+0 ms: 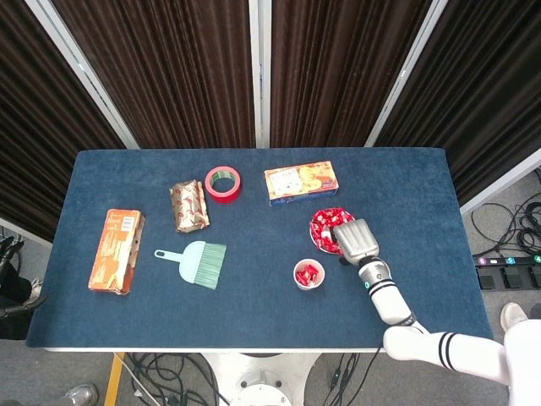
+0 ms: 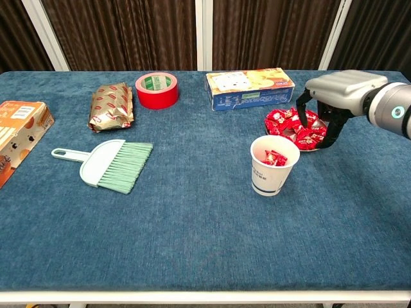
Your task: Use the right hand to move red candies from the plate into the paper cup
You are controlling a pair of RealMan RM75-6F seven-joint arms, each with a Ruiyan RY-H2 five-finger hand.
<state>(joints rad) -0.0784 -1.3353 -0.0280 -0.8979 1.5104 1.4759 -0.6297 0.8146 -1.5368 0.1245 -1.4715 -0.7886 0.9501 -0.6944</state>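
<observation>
the right hand (image 2: 323,106) hangs low over the plate (image 2: 321,146) of red candies (image 2: 290,124) right of the worktop's (image 2: 192,218) middle, fingers (image 2: 333,131) pointing down among the wrappers; whether they pinch one, i cannot tell. the paper cup (image 2: 273,165) stands just in front of the plate, toward the near edge, with a few red candies inside. the left hand is out of sight.
</observation>
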